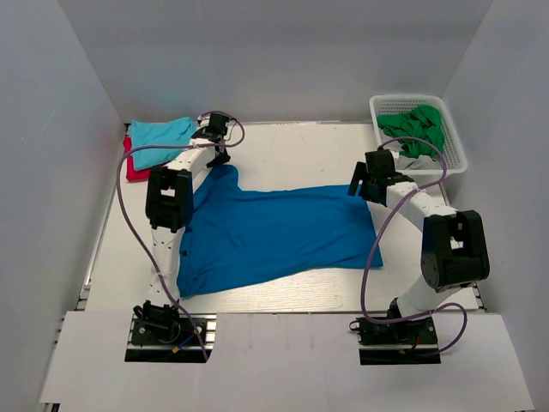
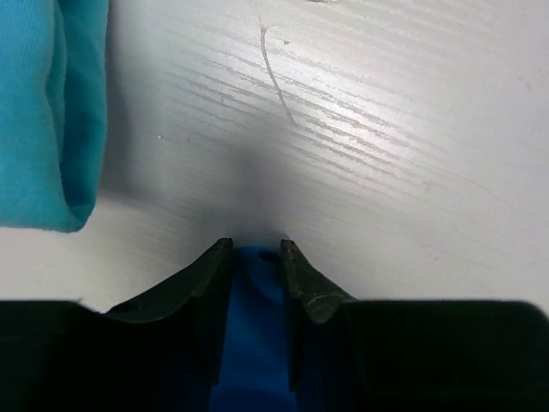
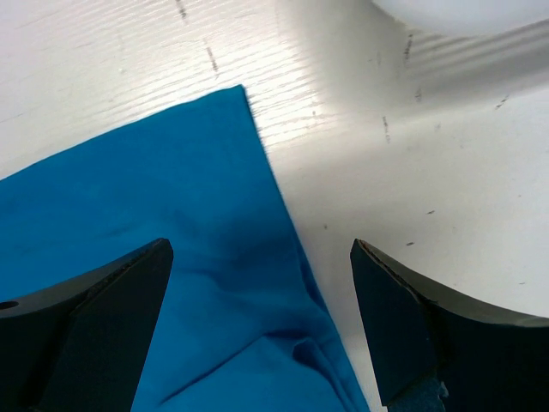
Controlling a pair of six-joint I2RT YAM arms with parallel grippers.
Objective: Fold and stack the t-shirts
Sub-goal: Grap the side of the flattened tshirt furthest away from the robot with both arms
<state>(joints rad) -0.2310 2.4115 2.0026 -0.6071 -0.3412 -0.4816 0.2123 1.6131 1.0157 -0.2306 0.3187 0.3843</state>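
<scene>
The royal-blue t-shirt (image 1: 274, 232) lies spread on the white table. My left gripper (image 1: 220, 154) is shut on its far left corner; blue cloth (image 2: 254, 326) shows pinched between the fingers in the left wrist view. My right gripper (image 1: 364, 184) is open and hovers over the shirt's far right corner (image 3: 206, 240), one finger over the cloth and one over bare table. A folded turquoise t-shirt (image 1: 161, 131) lies at the far left on a red one (image 1: 133, 168); the turquoise one also shows in the left wrist view (image 2: 51, 112).
A white basket (image 1: 450, 129) with green (image 1: 419, 129) and grey clothes stands at the far right, close behind the right gripper. Grey walls enclose the table on three sides.
</scene>
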